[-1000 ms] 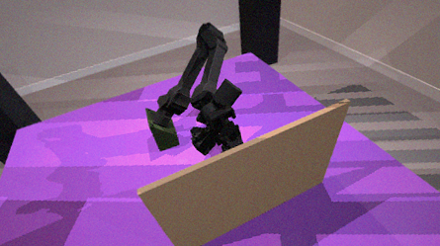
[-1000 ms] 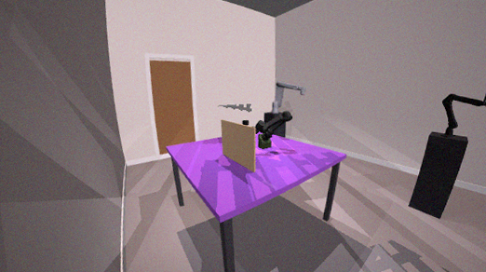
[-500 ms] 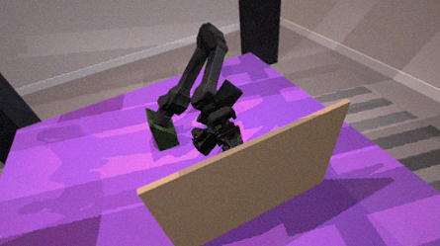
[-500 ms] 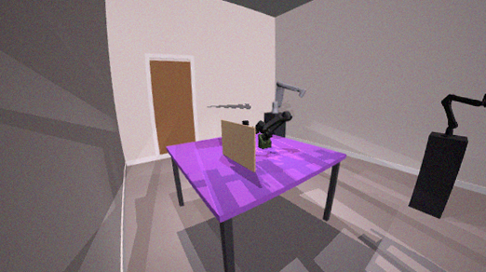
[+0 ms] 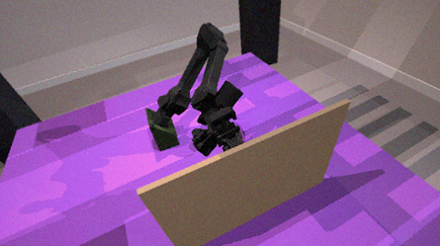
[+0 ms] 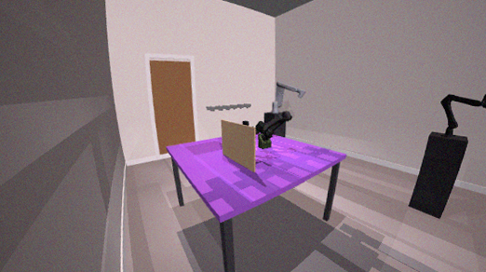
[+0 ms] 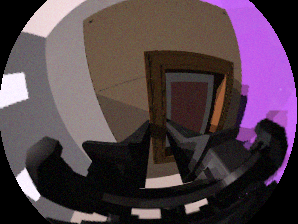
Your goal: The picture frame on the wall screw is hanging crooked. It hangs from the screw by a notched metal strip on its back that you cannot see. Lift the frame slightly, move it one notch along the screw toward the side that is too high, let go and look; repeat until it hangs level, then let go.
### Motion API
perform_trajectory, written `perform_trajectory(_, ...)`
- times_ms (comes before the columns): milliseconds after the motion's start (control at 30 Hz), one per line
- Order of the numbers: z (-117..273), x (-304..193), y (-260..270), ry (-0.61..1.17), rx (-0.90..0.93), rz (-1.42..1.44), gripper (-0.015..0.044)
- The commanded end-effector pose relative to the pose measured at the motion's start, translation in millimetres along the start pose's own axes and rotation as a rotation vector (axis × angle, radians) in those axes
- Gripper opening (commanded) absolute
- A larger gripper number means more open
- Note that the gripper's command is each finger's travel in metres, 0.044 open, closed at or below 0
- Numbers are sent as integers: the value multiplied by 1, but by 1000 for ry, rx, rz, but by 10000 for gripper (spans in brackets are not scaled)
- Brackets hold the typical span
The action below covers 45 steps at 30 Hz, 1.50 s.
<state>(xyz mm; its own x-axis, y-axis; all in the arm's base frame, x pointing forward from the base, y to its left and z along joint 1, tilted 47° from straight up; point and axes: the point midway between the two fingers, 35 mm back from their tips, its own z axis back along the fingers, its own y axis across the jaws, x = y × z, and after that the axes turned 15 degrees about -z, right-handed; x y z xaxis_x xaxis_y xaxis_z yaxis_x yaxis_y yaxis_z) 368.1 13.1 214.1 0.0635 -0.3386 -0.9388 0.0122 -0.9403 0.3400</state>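
Observation:
The picture frame (image 7: 156,85) shows only in the wrist view. It has a brown wooden border, a grey inner edge and a dark red picture, and is in front of the tan upright board (image 7: 120,50) (image 5: 254,181) (image 6: 238,144). My gripper (image 7: 157,121) is shut on one bar of the frame's border, with a fingertip on each side of it. The frame looks slightly turned in the curved wrist view; I cannot tell how far from level it is. The screw and the notched strip are hidden. The top and exterior views see the board from behind, which hides the frame and the fingertips.
The board stands on the purple table (image 5: 69,187) (image 6: 297,154). The arm's dark green base (image 5: 163,134) (image 6: 265,143) is on the table, on the frame side of the board. Black pedestals (image 5: 261,15) (image 6: 440,173) with other arms stand away from the table.

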Motion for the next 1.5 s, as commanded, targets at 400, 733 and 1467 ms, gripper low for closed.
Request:
perform_trajectory(400, 0, 0, -1, 0, 0, 5, 0)
perform_trajectory(733, 0, 0, 0, -1, 0, 89, 0)
perform_trajectory(1467, 0, 0, 1, -2, 4, 142, 210)
